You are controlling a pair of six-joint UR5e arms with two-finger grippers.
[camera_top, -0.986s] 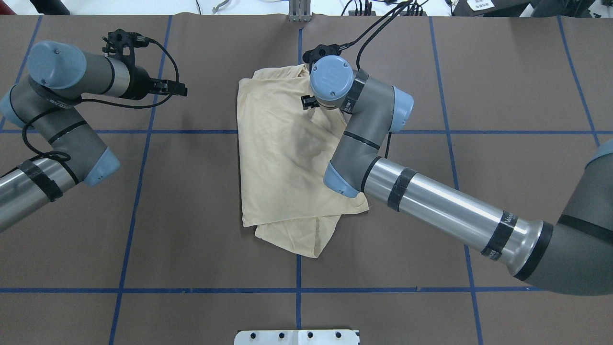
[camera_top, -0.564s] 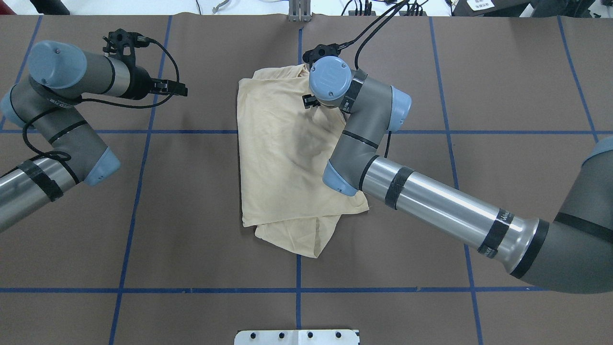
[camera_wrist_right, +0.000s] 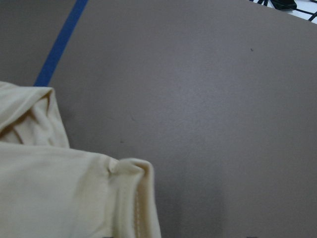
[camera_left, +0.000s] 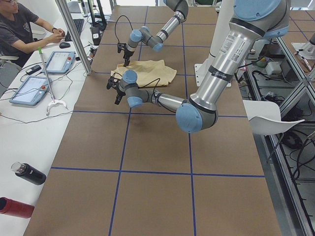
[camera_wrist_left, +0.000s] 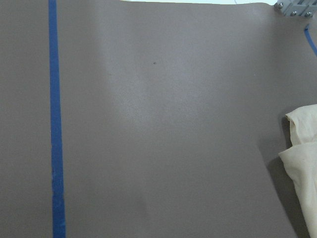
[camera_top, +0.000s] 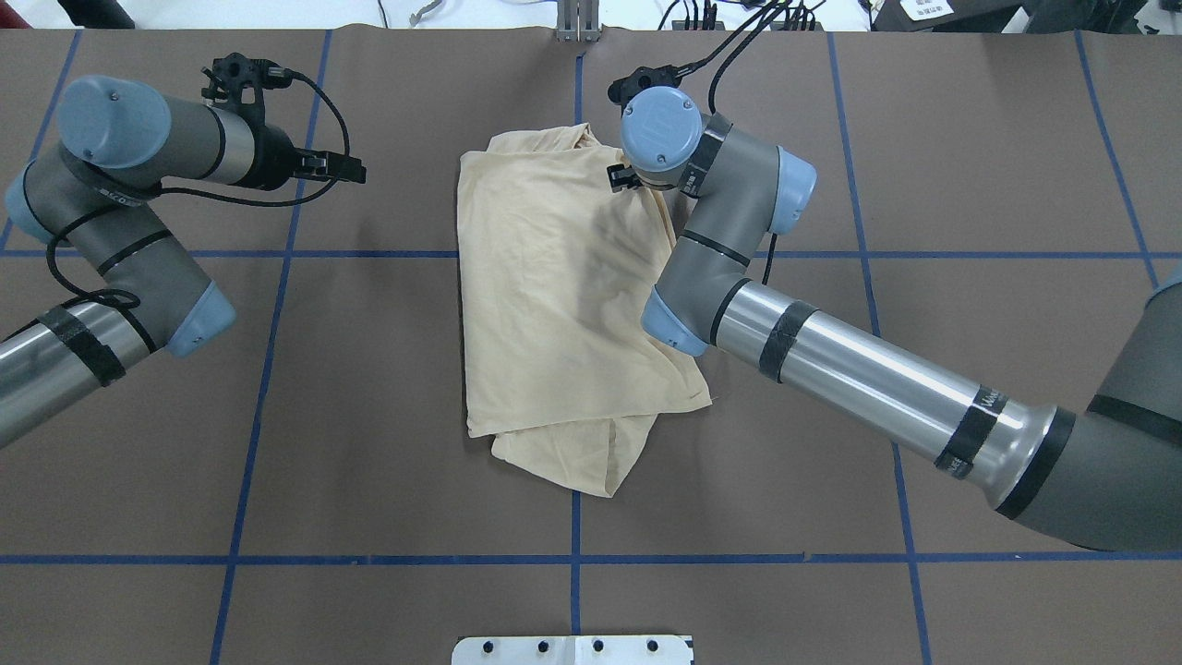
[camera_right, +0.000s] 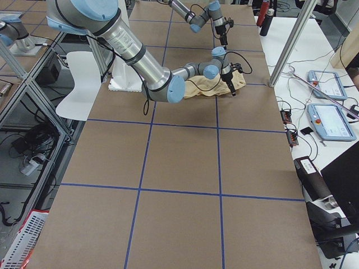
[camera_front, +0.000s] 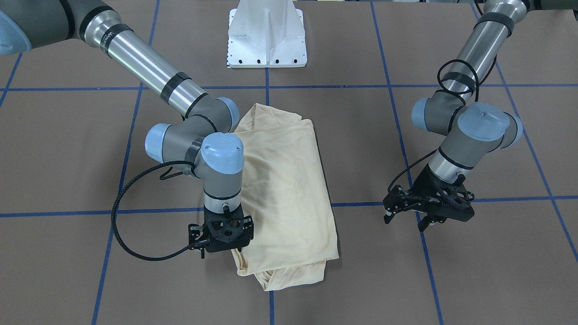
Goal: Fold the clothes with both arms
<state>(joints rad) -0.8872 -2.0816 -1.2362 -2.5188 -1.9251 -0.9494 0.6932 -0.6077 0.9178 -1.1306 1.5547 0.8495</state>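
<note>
Overhead exterior shows the shirt (camera_top: pixel 554 305) folded lengthwise mid-worktop (camera_top: pixel 369 416), with an under layer poking out at the end nearest the robot. The right arm (camera_top: pixel 831 369) hangs its jaws over the far right corner; they are wide open, not gripping cloth. The left arm (camera_top: pixel 138 139) sits well apart from the shirt, jaws holding nothing, their gap wide. I judge a cross fold comes next: bring the left to the other far corner, pinch all layers, lift evenly.
</note>
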